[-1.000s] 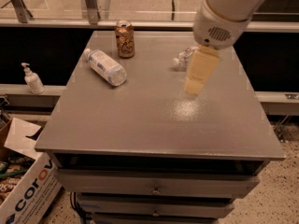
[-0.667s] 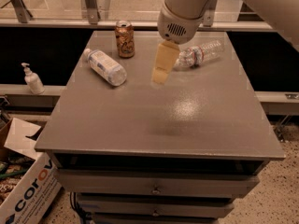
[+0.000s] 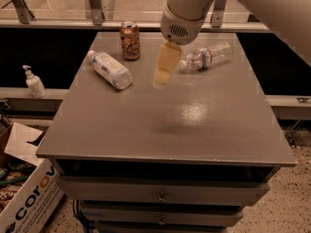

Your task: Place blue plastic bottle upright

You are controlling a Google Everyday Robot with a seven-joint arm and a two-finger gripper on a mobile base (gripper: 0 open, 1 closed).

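Note:
The blue plastic bottle (image 3: 109,69) lies on its side at the back left of the grey table (image 3: 170,130), with its white cap pointing to the far left. It has a pale blue-and-white label. My gripper (image 3: 164,67) hangs above the table's back middle, to the right of the bottle and apart from it. It holds nothing that I can see. Its shadow falls on the table nearer the front.
A brown can (image 3: 130,41) stands upright behind the bottle. A dented clear bottle with a red band (image 3: 206,57) lies at the back right. A white pump bottle (image 3: 34,81) stands on a ledge to the left. A cardboard box (image 3: 26,198) sits on the floor at the lower left.
My gripper has moved left from over the right side of the table toward the blue bottle, uncovering the dented bottle. The objects on the table have not moved.

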